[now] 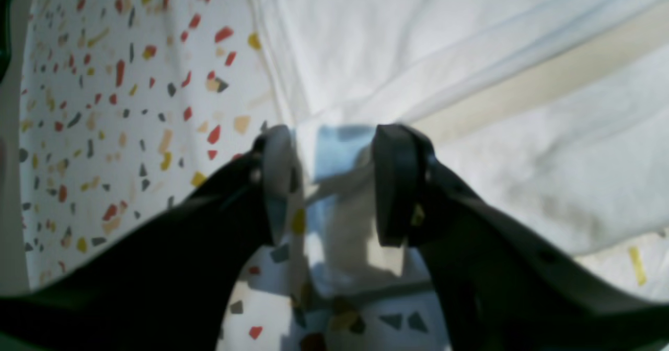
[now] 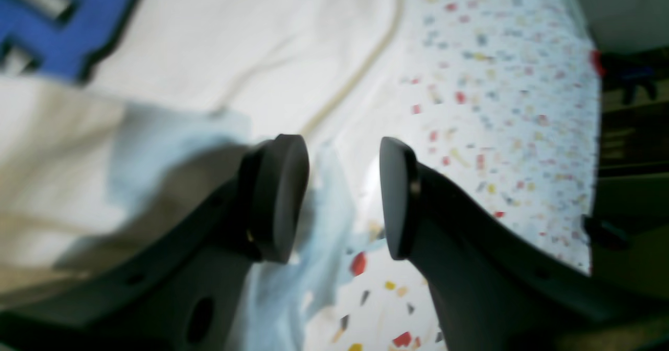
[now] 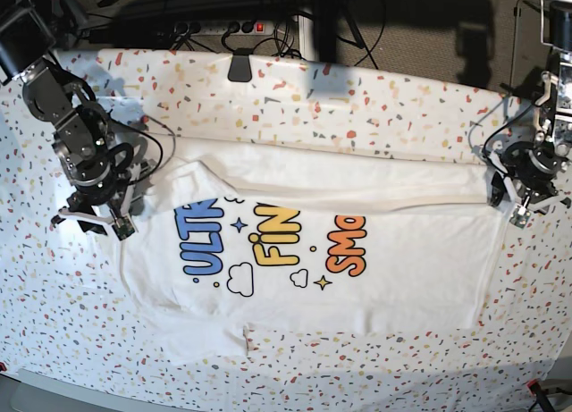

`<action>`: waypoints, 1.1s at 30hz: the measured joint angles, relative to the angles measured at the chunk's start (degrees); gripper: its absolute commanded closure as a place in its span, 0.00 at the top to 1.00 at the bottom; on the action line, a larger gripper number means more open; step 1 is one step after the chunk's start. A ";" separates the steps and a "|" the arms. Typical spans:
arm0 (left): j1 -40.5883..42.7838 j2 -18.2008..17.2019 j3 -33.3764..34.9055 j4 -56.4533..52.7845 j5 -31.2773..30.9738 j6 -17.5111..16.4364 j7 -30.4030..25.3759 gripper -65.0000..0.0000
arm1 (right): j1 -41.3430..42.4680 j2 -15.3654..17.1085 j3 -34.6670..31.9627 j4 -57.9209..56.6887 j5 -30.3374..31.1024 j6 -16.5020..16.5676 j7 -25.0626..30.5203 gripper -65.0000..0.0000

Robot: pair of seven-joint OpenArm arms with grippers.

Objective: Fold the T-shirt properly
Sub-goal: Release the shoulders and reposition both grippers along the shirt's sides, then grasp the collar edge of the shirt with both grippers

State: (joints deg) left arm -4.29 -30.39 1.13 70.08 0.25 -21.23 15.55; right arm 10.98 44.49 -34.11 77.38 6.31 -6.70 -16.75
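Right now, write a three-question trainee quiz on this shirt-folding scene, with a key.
1. True or false: the left gripper is clamped shut on the T-shirt.
2. In the base view, which part of the T-shirt is folded over onto the print? A) the far long edge B) the near long edge C) neither
3. Fill in: the T-shirt lies on a table cover patterned with coloured ____.

Key
1. False; both it and the right gripper show open jaws with a gap, right at the cloth's edge.
2. A; the fold hides the tops of the letters.
3. Speckles.
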 measured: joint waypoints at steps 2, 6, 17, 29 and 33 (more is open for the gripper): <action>-0.63 -0.22 0.00 0.11 -3.06 0.04 1.25 0.34 | -0.07 0.17 0.26 1.33 0.13 -2.56 -0.22 0.40; -0.31 -0.70 0.00 2.78 -10.60 -0.11 2.60 0.33 | -1.40 0.37 0.28 6.78 0.42 -8.57 -2.25 0.22; 0.22 4.09 0.00 6.27 -16.94 0.07 4.26 0.00 | -7.08 0.59 0.26 15.26 2.34 -12.13 -6.71 0.00; 1.29 6.67 -0.04 -2.10 -22.43 3.10 -1.55 0.00 | -7.48 -1.81 3.13 11.78 21.44 -2.82 -5.64 0.00; 1.25 6.75 -0.07 -5.29 -25.90 3.08 -3.85 0.00 | -7.41 -6.51 10.80 5.86 27.34 7.82 -5.66 0.00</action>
State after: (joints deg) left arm -3.05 -23.64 1.06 64.79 -25.65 -18.15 11.70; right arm 3.57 37.98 -23.31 83.24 33.65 1.13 -22.41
